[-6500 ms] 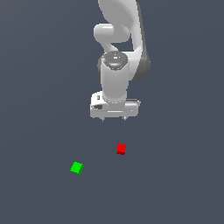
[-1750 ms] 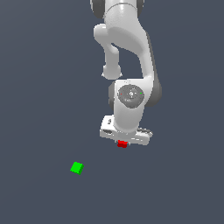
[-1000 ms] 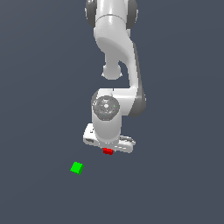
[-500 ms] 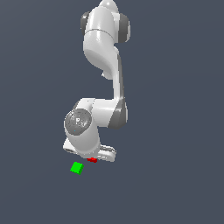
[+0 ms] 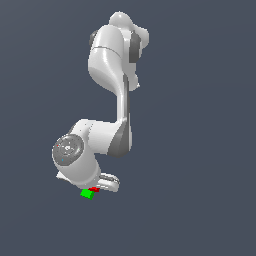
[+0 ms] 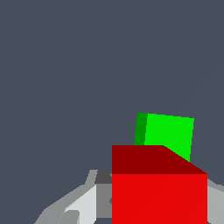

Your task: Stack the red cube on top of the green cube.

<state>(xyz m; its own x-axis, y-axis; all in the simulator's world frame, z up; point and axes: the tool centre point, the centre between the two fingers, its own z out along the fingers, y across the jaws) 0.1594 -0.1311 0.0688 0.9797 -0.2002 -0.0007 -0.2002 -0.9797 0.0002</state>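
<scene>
My gripper [image 5: 95, 188] is shut on the tiny red cube [image 5: 94, 189], which shows as a sliver under the white hand in the exterior view. The green cube [image 5: 87, 193] rests on the dark floor just beside and slightly below the red one, towards the exterior view's left. In the wrist view the red cube [image 6: 159, 188] fills the near part between my grey fingers [image 6: 83, 203], and the green cube [image 6: 168, 133] lies beyond it, partly covered by it. Whether the two cubes touch cannot be told.
The white arm [image 5: 117, 75] rises above the hand and bends over the cubes. Around them lies only plain dark grey floor [image 5: 200, 200].
The arm has carried the red cube towards the exterior view's left and down, from well apart from the green cube to right next to it. The green cube has not moved.
</scene>
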